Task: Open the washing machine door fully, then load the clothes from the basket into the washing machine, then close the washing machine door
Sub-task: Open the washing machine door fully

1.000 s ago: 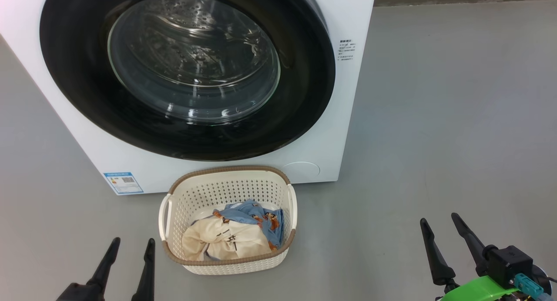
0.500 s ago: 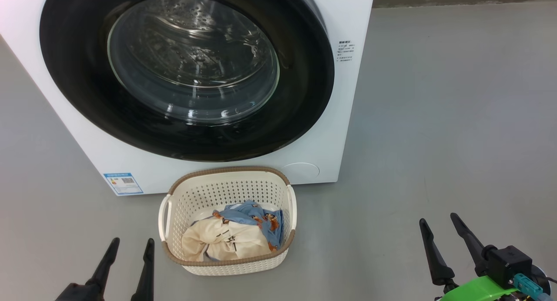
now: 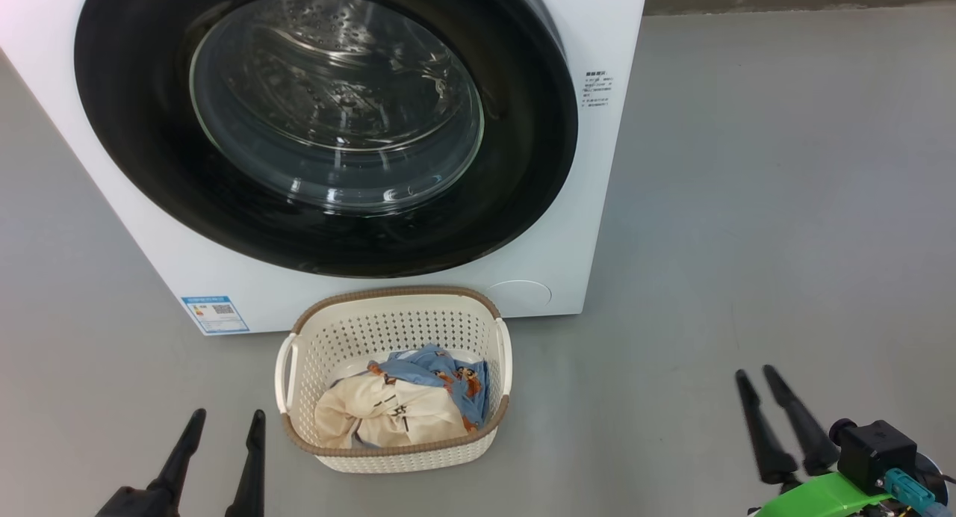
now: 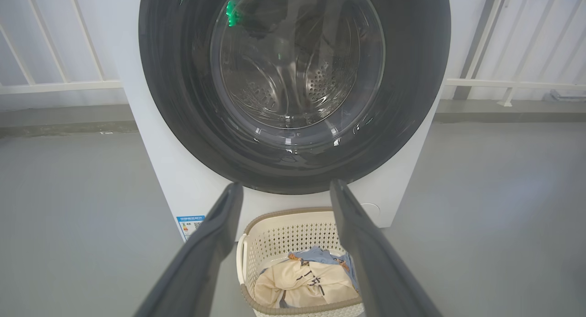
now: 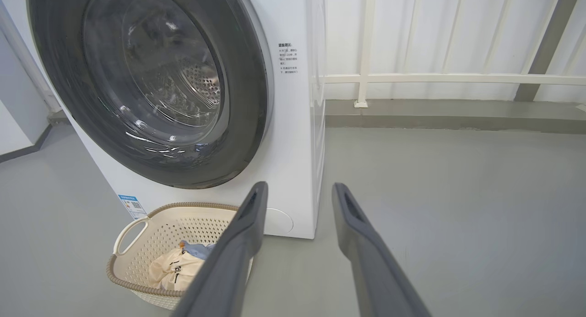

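A big white boxy front-loading washing machine (image 3: 590, 203) stands on the grey floor (image 3: 784, 203), close to the floor's far edge, where a white railing (image 5: 458, 78) runs. Its large round door (image 3: 134, 166), a glossy black rim around a bulging clear glass window, lies closed against the front, and the perforated steel drum (image 3: 336, 76) shows through the glass. A small blue label sticker (image 3: 214, 314) sits at the machine's lower left front corner.

Just in front of the machine, a small cream plastic basket (image 3: 396, 291) with perforated sides, a brown woven-look rim and white handles rests on the floor. In it lie a crumpled cream garment (image 3: 388, 420) with dark markings and, behind it, a light blue garment (image 3: 441, 364) with orange-brown prints.

The left gripper (image 3: 228, 414) hangs just left of the basket, jaws spread and empty. The right gripper (image 3: 754, 372) is well apart to the right over bare floor, its jaws parted more narrowly and grasping nothing.
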{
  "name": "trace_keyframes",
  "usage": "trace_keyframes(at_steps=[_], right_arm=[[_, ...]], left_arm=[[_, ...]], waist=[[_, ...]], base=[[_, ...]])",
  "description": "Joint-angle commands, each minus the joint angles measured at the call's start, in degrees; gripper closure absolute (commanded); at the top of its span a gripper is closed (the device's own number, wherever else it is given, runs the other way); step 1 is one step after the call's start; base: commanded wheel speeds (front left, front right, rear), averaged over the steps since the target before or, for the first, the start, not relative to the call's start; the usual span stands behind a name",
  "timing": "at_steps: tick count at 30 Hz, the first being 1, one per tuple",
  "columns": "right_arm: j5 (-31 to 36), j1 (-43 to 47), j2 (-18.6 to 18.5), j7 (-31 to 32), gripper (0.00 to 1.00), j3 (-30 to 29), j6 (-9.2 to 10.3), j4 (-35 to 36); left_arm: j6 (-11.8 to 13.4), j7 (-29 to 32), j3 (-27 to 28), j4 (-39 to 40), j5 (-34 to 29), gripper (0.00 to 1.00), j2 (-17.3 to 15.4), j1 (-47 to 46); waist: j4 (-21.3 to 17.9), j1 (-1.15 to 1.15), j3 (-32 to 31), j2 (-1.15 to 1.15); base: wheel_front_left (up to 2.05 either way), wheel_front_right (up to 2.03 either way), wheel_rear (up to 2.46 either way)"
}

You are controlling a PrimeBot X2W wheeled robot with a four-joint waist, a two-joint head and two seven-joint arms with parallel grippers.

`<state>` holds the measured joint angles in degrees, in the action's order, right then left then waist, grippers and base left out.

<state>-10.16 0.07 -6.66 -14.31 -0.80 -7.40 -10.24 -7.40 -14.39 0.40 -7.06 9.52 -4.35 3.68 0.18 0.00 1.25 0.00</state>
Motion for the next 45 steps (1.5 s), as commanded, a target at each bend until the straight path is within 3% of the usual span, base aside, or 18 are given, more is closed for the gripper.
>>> trace_keyframes(at_steps=[1, 7, 15, 19, 24, 25, 29, 37, 45], right_arm=[[0.3, -1.13, -0.24, -0.69, 1.0, 1.13, -0.09, 1.57], [-0.65, -1.29, 0.1, -0.69, 1.0, 0.33, -0.09, 1.97], [-15.35, -2.18, 2.17, -0.69, 1.0, -7.06, -0.09, 2.06], [-27.03, -3.45, 2.76, -0.69, 1.0, -11.75, -0.09, 1.55], [-46.71, -7.34, 2.35, -0.69, 1.0, -16.96, -0.09, -0.31], [-46.71, -7.34, 2.35, -0.69, 1.0, -16.96, -0.09, -0.31], [-61.45, -11.32, -2.2, -0.51, 1.0, -16.76, -0.09, -3.74], [-81.93, -20.84, -9.34, 10.25, 1.0, -17.81, -0.09, -6.38], [-85.82, -31.02, -9.18, 21.7, 1.0, -17.62, -0.09, -8.2]], left_arm=[[-0.09, -0.61, 1.89, 1.3, 0.8, 0.0, -0.41, -1.25], [-0.09, -0.61, 1.91, 1.37, 0.92, 0.0, -0.38, -1.17], [-0.09, -0.61, 1.48, 1.63, 1.22, 0.0, -0.59, -0.76], [-0.09, -0.61, 1.47, 1.98, 1.37, 0.0, -0.77, -0.57], [-0.09, -0.61, 1.19, 2.42, 1.42, 0.0, -1.26, -0.87], [-0.09, -0.61, 1.19, 2.42, 1.42, 0.0, -1.26, -0.87], [-0.09, -0.61, 0.98, 2.85, 1.51, 0.0, -1.91, -1.74], [-0.09, -0.61, 0.76, 3.75, 1.48, 0.0, -2.99, -3.55], [-0.09, -0.61, 0.62, 4.41, 1.4, 0.0, -3.41, -5.24]], waist=[[0.04, 0.0, -0.01, 0.0], [0.07, 0.0, -0.03, 0.0], [0.25, 0.0, 0.34, 0.0], [0.38, 0.0, 1.0, 0.0], [0.41, 0.0, 2.94, 0.0], [0.41, 0.0, 2.94, 0.0], [0.58, 0.0, 5.34, 0.0], [1.15, 0.0, 11.12, 0.0], [1.17, 0.0, 15.57, 0.0]], base=[[0.0, 0.0, 0.0], [0.0, 0.0, 0.0], [0.0, 0.0, 0.0], [0.0, 0.0, 0.0], [0.0, 0.0, 0.0], [0.0, 0.0, 0.0], [0.0, 0.0, 0.0], [0.0, 0.0, 0.0], [0.0, 0.0, 0.0]])
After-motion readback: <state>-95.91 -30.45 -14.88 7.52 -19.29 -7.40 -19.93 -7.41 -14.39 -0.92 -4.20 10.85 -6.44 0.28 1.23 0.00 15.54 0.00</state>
